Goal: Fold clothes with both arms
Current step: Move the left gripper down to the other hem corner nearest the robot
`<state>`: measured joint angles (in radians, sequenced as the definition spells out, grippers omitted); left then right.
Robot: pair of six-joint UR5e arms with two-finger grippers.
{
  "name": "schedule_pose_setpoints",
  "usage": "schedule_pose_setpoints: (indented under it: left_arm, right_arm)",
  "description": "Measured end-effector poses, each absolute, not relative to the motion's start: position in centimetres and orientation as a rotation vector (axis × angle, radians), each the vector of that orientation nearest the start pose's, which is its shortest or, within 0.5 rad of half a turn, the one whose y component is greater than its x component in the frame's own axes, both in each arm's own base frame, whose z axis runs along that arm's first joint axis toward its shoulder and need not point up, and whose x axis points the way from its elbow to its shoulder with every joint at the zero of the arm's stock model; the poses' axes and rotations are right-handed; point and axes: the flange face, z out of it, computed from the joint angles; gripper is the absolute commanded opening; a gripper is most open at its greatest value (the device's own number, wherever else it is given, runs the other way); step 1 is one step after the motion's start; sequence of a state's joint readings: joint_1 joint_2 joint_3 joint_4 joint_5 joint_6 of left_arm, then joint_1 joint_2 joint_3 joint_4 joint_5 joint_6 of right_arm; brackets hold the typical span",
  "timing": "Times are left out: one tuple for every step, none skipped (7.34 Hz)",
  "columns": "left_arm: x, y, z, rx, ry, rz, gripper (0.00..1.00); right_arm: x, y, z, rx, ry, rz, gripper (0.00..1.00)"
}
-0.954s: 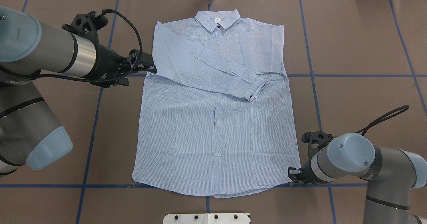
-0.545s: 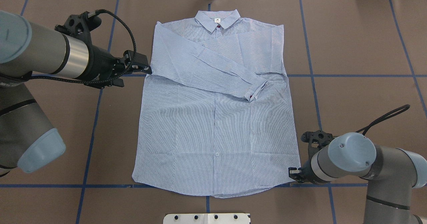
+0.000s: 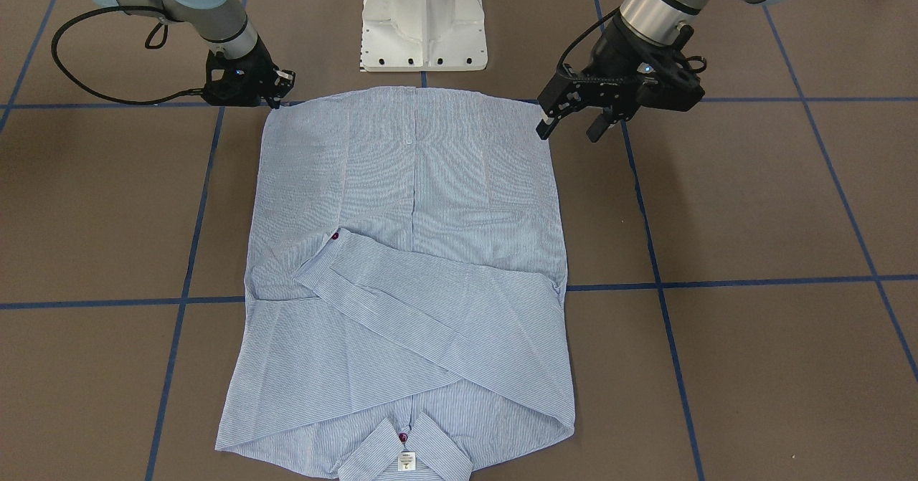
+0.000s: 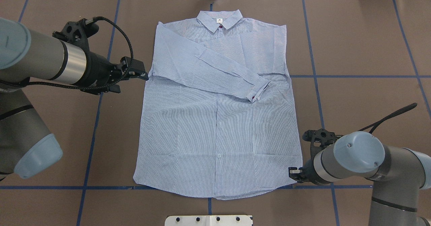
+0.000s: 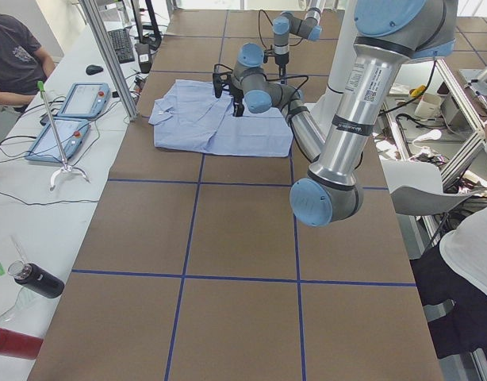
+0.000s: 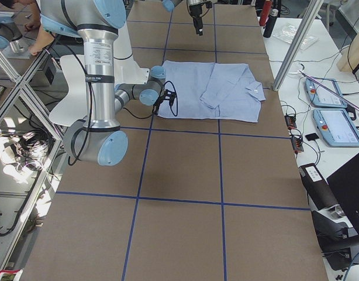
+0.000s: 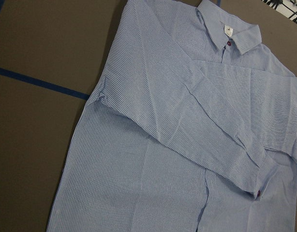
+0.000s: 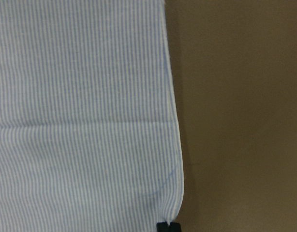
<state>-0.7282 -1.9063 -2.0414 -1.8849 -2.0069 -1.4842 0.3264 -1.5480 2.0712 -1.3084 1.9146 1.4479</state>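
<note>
The blue-and-white striped shirt (image 4: 219, 125) lies flat on the brown table, collar (image 4: 219, 18) at the far side and both sleeves crossed over the chest. My left gripper (image 4: 144, 74) hangs open just off the shirt's left armpit edge, raised above the table; in the front-facing view the left gripper (image 3: 568, 133) holds nothing. The left wrist view shows the shirt (image 7: 187, 140) and the table, no fingers. My right gripper (image 4: 291, 174) sits low at the near right hem corner. In the right wrist view its fingertips (image 8: 168, 226) are together on the hem corner (image 8: 173, 208).
The white pedestal base (image 3: 423, 15) stands at the near table edge behind the hem. Blue tape lines (image 4: 353, 76) cross the brown table. A side bench holds tablets (image 5: 69, 119) and bottles (image 5: 37, 282), with a seated person (image 5: 13, 55) beside it.
My left gripper has drawn back to the left, away from the shirt's armpit edge. The right gripper has shifted slightly left at the hem corner. The shirt lies as before.
</note>
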Motion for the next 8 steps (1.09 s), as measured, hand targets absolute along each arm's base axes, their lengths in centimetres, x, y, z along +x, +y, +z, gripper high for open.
schedule_pose_setpoints:
  left_arm:
    - [35.5, -41.0, 24.5, 0.041, 1.143, -0.305, 0.99]
    - [37.2, -39.1, 25.8, -0.004, 1.118, -0.286, 0.99]
    - [39.1, -36.9, 27.2, -0.048, 1.091, -0.28, 0.99]
    - [40.6, -34.8, 28.4, -0.076, 1.063, -0.281, 0.97]
    - [41.9, -33.1, 29.4, -0.101, 1.038, -0.281, 0.93]
    - [42.9, -31.7, 30.3, -0.12, 1.012, -0.283, 0.9]
    - [43.6, -30.8, 31.3, -0.128, 0.98, -0.287, 0.89]
    - [44.2, -30.0, 32.2, -0.139, 0.945, -0.285, 0.86]
  right_arm:
    - [-42.5, -25.2, 38.3, -0.14, -0.839, 0.06, 0.0]
    - [-42.3, -25.5, 38.0, -0.136, -0.845, 0.066, 0.0]
    - [-42.1, -25.7, 37.6, -0.132, -0.854, 0.068, 0.0]
    - [-42.0, -25.8, 37.1, -0.13, -0.864, 0.068, 0.0]
    - [-41.6, -25.9, 36.6, -0.134, -0.876, 0.069, 0.0]
    - [-41.0, -26.4, 36.2, -0.147, -0.889, 0.074, 0.0]
    - [-40.4, -27.0, 36.0, -0.157, -0.898, 0.081, 0.0]
    - [-40.1, -27.3, 35.8, -0.16, -0.903, 0.087, 0.0]
